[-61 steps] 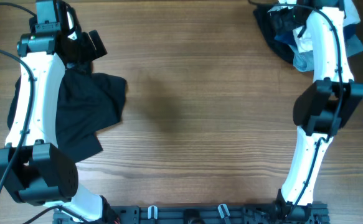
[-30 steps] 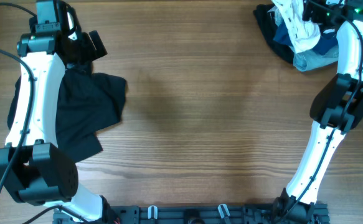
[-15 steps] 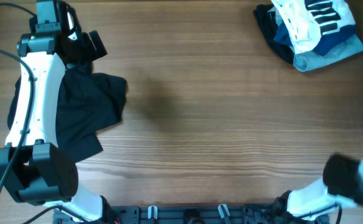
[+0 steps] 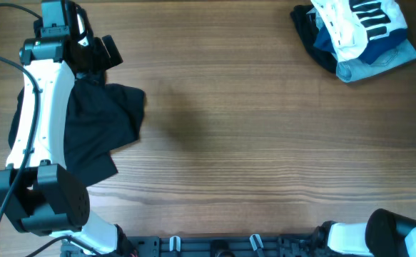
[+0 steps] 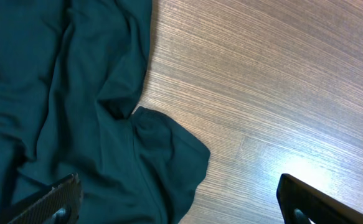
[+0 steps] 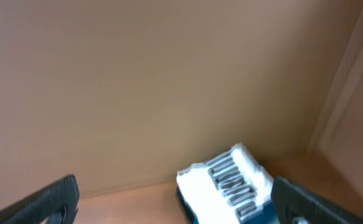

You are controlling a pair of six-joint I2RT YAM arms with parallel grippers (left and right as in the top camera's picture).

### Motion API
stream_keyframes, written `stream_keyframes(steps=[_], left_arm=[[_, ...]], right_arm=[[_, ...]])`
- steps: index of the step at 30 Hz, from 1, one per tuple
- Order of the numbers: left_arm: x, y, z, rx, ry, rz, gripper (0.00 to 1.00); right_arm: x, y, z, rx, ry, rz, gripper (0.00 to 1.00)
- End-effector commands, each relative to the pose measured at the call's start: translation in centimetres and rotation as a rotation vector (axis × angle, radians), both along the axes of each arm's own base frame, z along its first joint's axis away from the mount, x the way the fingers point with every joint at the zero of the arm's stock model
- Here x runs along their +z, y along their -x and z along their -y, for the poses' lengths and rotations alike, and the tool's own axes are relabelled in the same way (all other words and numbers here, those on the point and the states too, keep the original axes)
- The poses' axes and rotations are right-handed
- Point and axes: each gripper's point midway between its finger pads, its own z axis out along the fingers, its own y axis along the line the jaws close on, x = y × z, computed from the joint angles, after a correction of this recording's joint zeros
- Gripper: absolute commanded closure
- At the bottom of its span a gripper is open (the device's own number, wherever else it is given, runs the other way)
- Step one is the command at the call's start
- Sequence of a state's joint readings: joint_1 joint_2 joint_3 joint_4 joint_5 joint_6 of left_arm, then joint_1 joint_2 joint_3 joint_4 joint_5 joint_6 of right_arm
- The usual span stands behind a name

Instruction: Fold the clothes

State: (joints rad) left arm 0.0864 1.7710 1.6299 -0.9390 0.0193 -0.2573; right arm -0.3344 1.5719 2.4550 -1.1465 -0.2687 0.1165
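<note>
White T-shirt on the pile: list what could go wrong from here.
1. The white T-shirt lies folded atop a blue garment and a dark one; a grasp may lift those too.
2. It sits in the far right corner of the table, so dragging it could push the others off the edge.
3. The left gripper, open, hovers over a black garment and might snag it.

1 white T-shirt (image 4: 343, 32), 1 black garment (image 4: 100, 135), 1 table (image 4: 229, 143).
</note>
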Motion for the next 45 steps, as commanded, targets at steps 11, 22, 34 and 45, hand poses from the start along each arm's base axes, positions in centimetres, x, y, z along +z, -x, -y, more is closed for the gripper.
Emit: stream_keyframes(steps=[11,22,34,45], left_arm=[[-0.4,0.0,-0.3,0.019,-0.002,-0.011,0.00],[-0.4,0.0,-0.3,0.019,-0.002,-0.011,0.00],[-0.4,0.0,-0.3,0.019,-0.002,-0.011,0.00],[-0.4,0.0,-0.3,0.019,-0.002,-0.011,0.00]], right_arm=[[-9.6,6.1,-6.9,0.111,0.029,0.129,0.00],[-29.6,10.6,-9.3,0.195,-0.058,0.280,0.00],[-38.2,10.6,-8.6,0.096,-0.120,0.190,0.00],[-36.6,10.9,-8.6,0.094,-0.162,0.261,0.00]])
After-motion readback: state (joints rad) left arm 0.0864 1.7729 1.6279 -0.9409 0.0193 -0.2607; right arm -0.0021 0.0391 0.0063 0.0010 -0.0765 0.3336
